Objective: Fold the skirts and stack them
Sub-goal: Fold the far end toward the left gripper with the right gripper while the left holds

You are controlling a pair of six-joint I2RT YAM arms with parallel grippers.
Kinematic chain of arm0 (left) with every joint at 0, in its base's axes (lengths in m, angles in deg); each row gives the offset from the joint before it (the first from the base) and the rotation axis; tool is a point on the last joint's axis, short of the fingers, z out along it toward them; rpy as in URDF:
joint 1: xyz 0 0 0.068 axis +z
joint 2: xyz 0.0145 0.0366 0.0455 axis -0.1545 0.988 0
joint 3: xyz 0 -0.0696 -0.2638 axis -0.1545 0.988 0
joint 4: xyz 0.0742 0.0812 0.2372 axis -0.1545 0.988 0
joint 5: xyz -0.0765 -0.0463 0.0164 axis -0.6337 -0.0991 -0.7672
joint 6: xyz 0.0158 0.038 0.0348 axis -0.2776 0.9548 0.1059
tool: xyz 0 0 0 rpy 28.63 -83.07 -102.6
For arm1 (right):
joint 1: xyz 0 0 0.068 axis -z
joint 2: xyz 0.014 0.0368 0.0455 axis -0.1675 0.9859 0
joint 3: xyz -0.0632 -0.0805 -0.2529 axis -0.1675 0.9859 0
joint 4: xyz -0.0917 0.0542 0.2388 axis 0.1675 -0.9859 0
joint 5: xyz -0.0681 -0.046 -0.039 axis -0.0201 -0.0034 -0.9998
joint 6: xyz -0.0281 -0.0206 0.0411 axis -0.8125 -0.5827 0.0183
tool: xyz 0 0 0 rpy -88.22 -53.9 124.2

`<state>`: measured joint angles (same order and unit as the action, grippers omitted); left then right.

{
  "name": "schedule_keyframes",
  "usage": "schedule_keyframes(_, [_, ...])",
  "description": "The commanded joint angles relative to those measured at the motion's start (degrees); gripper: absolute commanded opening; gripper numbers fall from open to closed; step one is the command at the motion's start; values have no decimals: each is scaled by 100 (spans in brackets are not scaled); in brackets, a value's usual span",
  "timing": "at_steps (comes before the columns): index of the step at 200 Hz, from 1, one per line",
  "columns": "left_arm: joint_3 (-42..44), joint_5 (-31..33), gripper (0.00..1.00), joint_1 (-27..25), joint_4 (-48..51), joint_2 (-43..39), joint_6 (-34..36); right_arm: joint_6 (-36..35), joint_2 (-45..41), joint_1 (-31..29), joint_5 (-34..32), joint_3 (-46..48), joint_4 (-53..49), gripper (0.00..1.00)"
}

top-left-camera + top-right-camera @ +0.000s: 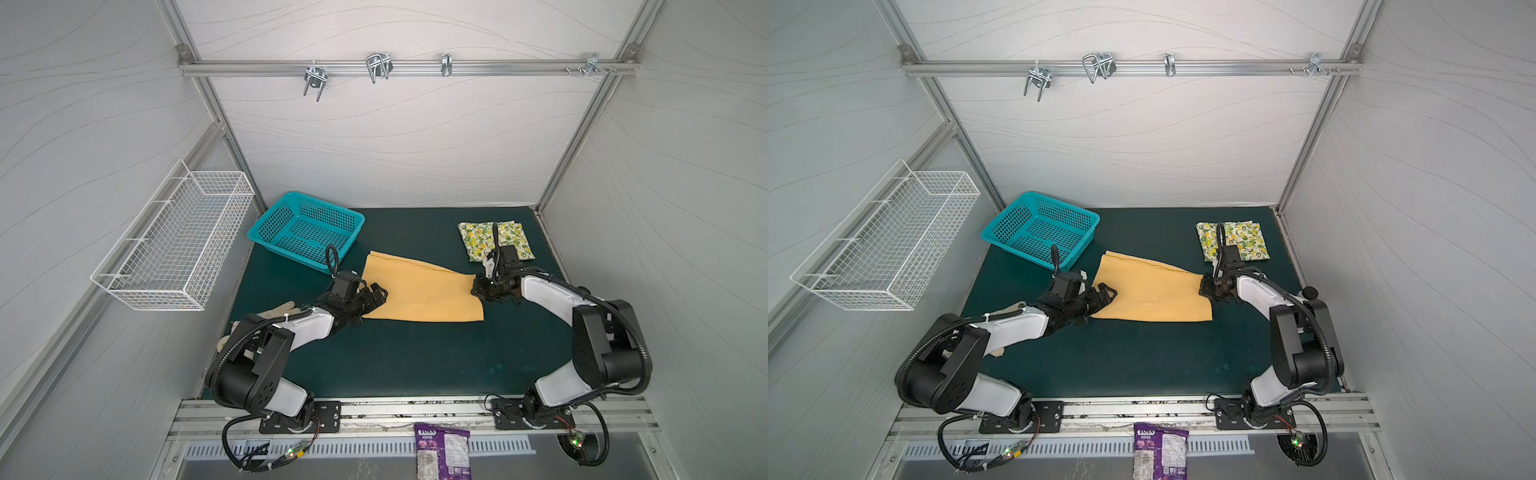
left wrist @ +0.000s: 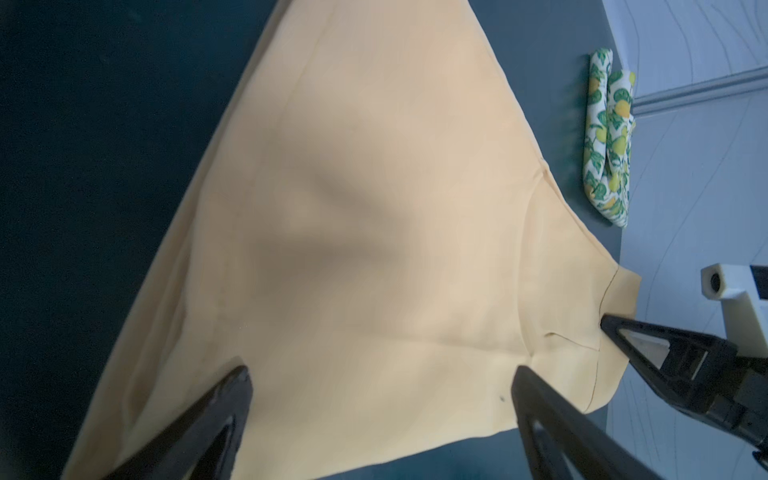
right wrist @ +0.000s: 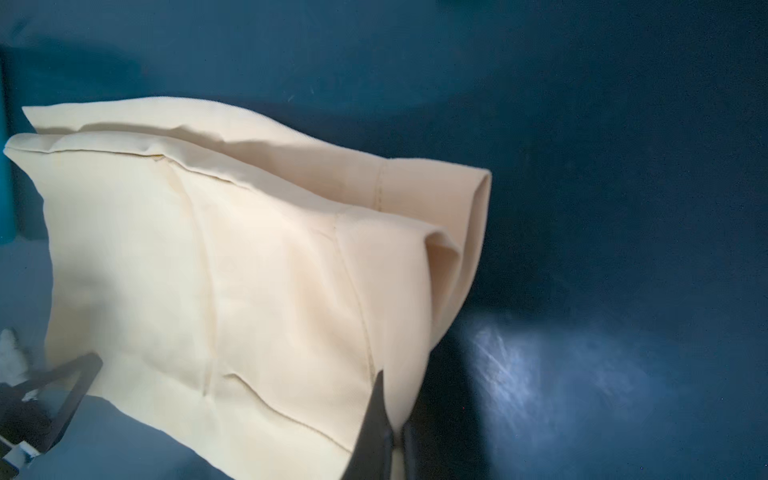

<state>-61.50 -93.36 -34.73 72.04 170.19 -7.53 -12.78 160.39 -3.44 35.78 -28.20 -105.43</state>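
Mustard skirt (image 1: 419, 291), soft and light, is lying limp: right pincer (image 1: 478, 286) is pinching its edge; left pincer (image 1: 376, 293) is hovering wide open, empty.

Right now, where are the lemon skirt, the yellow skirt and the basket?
lemon skirt (image 1: 476, 241), in a top view, left half
yellow skirt (image 1: 419, 291), in a top view, middle
basket (image 1: 272, 222), in a top view, left wall
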Motion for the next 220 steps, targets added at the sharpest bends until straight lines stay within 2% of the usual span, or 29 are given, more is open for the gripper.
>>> schedule_keyframes(1, [294,395,98,-617,460,-236,-428,-266,-442,34,-257,121,-517,0])
schedule_keyframes(29, [263,596,98,-1210,611,-641,-631,-386,-785,41,-341,18,-743,0])
schedule_keyframes(48, [55,621,98,-1239,896,-907,-580,-502,-719,42,-212,-324,-1064,0])
schedule_keyframes(85, [-749,847,99,-1232,1586,-1235,-21,-433,-727,27,46,-614,-1258,0])
schedule_keyframes(111, [-1332,368,98,-1113,1645,-835,305,-315,-726,33,325,-709,-1306,0])
schedule_keyframes(126, [-1502,299,99,-1058,1607,-530,388,-281,-743,18,387,-752,-1342,0])
schedule_keyframes(154, [-1380,12,99,-832,1013,73,282,-164,-774,5,630,-823,-1386,0])
schedule_keyframes(182, [-1369,-118,98,-623,822,674,312,8,-827,-9,832,-936,-1441,0])
schedule_keyframes(220, [-1267,-111,98,-550,633,1033,348,262,-854,-74,1007,-1170,-1539,0])
